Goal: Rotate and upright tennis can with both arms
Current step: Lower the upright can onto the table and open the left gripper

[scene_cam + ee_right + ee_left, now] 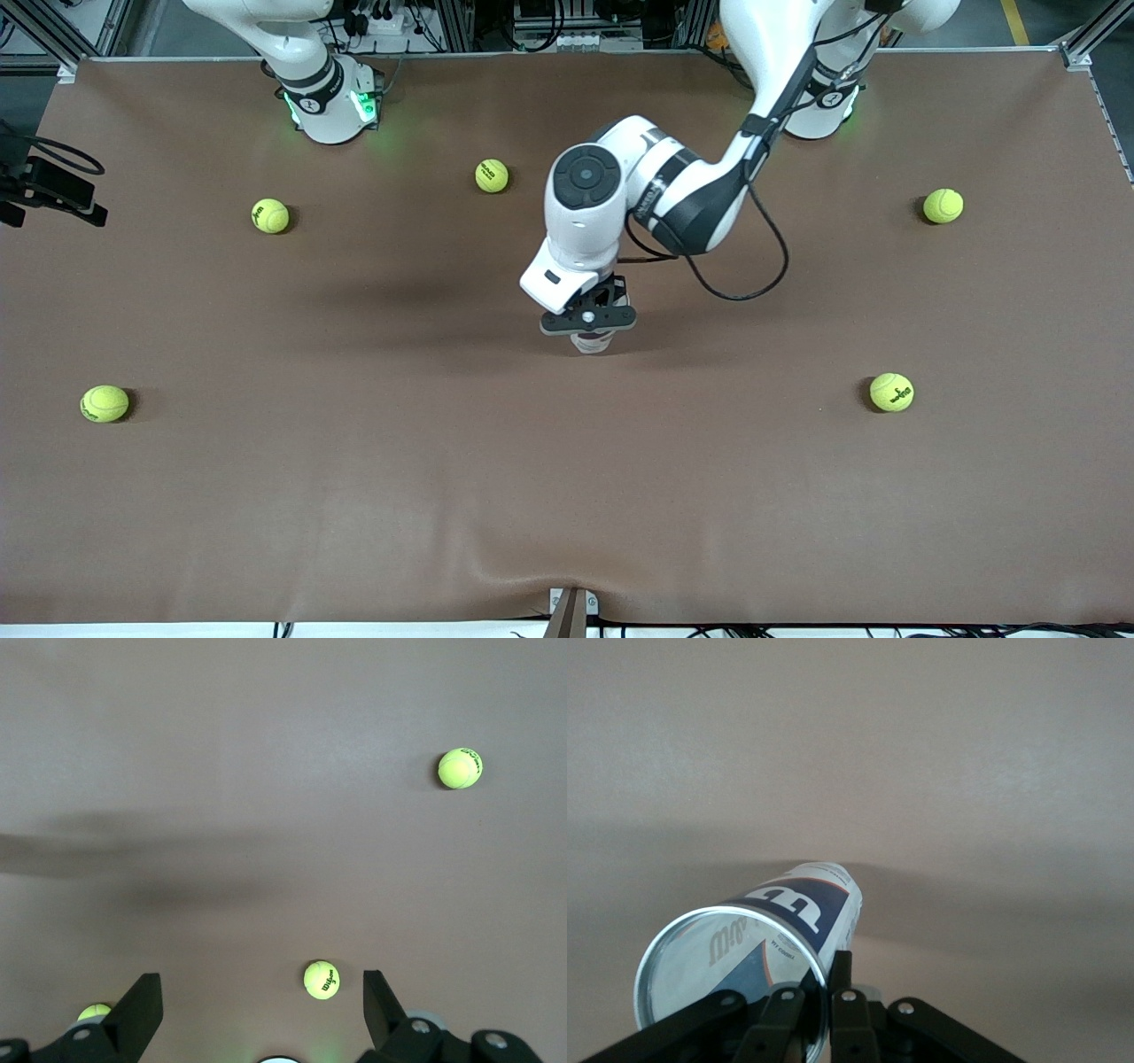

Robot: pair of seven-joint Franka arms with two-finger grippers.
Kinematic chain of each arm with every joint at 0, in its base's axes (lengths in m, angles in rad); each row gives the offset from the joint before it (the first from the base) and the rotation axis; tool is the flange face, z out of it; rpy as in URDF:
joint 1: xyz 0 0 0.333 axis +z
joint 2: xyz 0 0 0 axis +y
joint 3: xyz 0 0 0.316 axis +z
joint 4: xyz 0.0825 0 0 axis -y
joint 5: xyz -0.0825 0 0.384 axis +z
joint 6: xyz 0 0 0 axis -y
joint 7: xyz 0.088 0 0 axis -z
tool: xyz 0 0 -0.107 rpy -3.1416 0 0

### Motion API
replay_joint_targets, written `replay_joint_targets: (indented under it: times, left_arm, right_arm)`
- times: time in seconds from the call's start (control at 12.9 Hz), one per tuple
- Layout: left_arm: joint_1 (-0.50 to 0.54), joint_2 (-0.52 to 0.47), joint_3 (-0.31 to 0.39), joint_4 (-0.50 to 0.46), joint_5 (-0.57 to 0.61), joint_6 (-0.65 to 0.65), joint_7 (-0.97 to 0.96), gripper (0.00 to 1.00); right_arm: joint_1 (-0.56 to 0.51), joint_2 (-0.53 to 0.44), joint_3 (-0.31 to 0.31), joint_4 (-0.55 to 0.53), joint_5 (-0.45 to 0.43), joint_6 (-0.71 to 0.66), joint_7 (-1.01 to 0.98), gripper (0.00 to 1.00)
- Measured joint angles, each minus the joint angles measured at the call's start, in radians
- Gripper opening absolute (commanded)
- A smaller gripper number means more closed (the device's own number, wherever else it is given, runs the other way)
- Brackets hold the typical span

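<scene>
The tennis can (592, 342) stands on end on the brown mat near the table's middle, mostly hidden under my left gripper (589, 317). In the left wrist view the can (802, 904) shows its white, dark-blue and red label and its silver rim. My left gripper (826, 966) is shut on that rim, one finger inside the can and one outside. My right gripper (259, 988) is open and empty, high over the mat near the right arm's base (328, 97). It is partly in the front view, at the left edge.
Several yellow-green tennis balls lie scattered on the mat: one (492, 175) near the bases, one (270, 215) and one (104, 403) toward the right arm's end, one (943, 206) and one (891, 392) toward the left arm's end.
</scene>
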Motion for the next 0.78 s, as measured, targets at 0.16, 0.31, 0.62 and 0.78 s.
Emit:
replay_joint_targets:
  times: [0.16,0.31,0.62,0.78]
  left_arm:
    - [-0.005,0.02,0.003,0.0,0.007,0.012,0.001,1.0]
    - [-0.005,0.025,0.008,0.002,0.008,0.023,0.002,1.0]
    - [0.001,-0.031,0.051,0.038,0.011,-0.008,0.009,1.0]
    - [0.035,-0.13,0.095,0.048,0.015,-0.109,0.053,1.0]
  right_arm:
    - [0.0,0.0,0.001,0.0,0.0,0.0,0.0,1.0]
    - [0.0,0.0,0.001,0.0,0.0,0.0,0.0,1.0]
    - [0.0,0.0,0.0,0.0,0.0,0.0,0.0,1.0]
    - [0.0,0.0,0.0,0.001,0.0,0.001,0.0,1.0]
